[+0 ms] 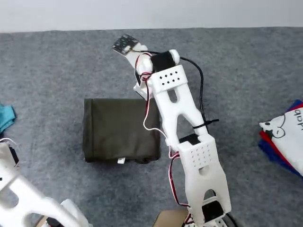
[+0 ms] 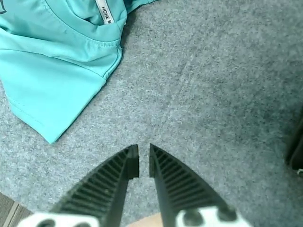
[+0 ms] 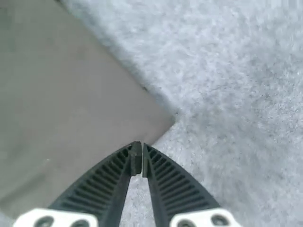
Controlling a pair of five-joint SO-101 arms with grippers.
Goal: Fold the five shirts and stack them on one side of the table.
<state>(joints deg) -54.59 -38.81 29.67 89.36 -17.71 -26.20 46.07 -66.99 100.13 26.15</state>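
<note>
A dark olive shirt (image 1: 120, 130) lies folded into a rectangle in the middle of the grey table. My right arm (image 1: 177, 109) stretches over its far right corner. In the right wrist view my right gripper (image 3: 138, 158) is shut, its tips just above the olive shirt (image 3: 61, 118) close to that corner, with nothing held. A teal shirt (image 2: 52, 61) lies crumpled at the table's left edge (image 1: 5, 117). My left gripper (image 2: 144, 158) hovers over bare carpet just short of it, fingers slightly open and empty. My left arm (image 1: 21, 196) sits at the near left.
A pile of shirts, white on top (image 1: 289, 135) over red and blue, lies at the right edge of the table. Grey carpet (image 1: 57, 66) covers the table all round the olive shirt. A black cable (image 1: 201, 90) loops beside the right arm.
</note>
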